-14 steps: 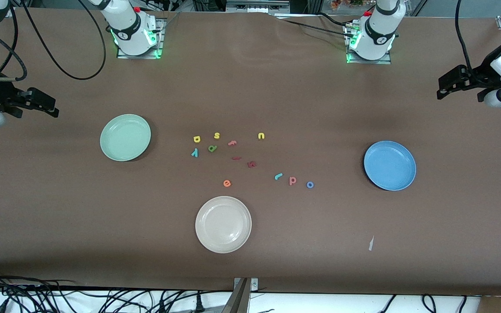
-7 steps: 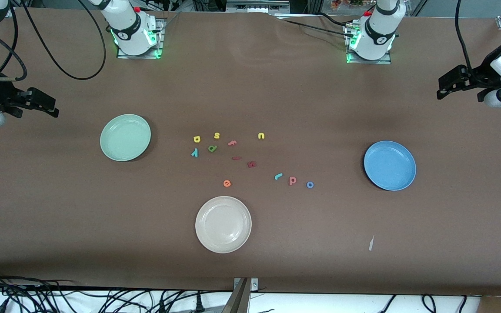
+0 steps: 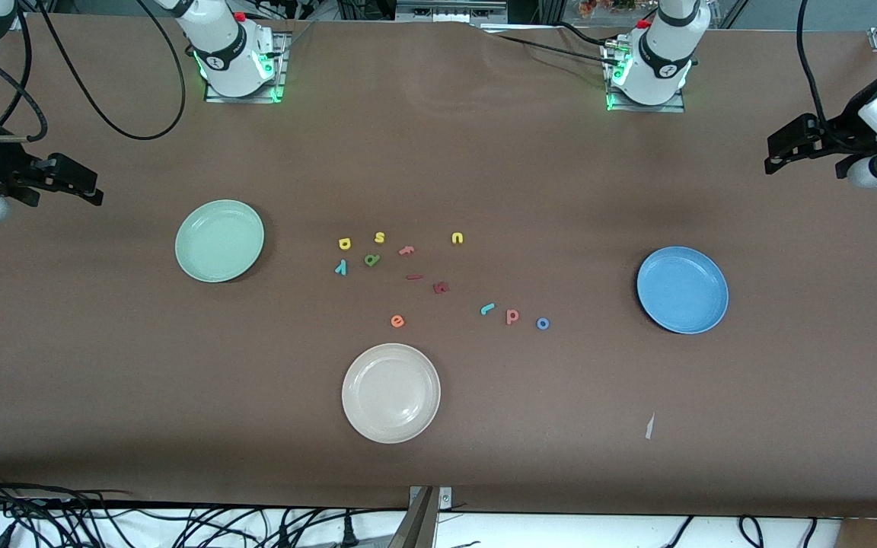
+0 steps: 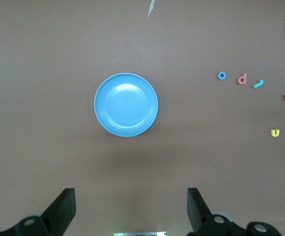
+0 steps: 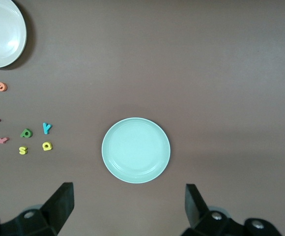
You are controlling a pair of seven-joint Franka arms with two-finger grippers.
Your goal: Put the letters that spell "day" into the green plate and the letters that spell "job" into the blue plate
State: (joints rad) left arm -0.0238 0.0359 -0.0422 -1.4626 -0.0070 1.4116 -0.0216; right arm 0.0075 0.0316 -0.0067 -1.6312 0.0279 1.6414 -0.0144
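Note:
The yellow "d" (image 3: pixel 344 243), green "a" (image 3: pixel 371 260) and teal "y" (image 3: pixel 341 267) lie together mid-table, beside the green plate (image 3: pixel 219 240). The teal "j" (image 3: pixel 487 309), salmon "d" (image 3: pixel 512 316) and blue "o" (image 3: pixel 543 323) form a row toward the blue plate (image 3: pixel 682 289). Both plates are empty. My right gripper (image 3: pixel 88 186) hangs open over the table's right-arm end, with the green plate (image 5: pixel 136 150) in its wrist view. My left gripper (image 3: pixel 770 154) hangs open over the left-arm end, looking down at the blue plate (image 4: pixel 126 104). Neither holds anything.
A cream plate (image 3: pixel 390 393) sits nearer the front camera than the letters. Other letters lie mid-table: yellow "s" (image 3: pixel 379 237), yellow "u" (image 3: pixel 457 238), pink "f" (image 3: pixel 406 250), orange "e" (image 3: pixel 397 321) and two dark red pieces (image 3: pixel 441 288). A paper scrap (image 3: pixel 649 426) lies near the front edge.

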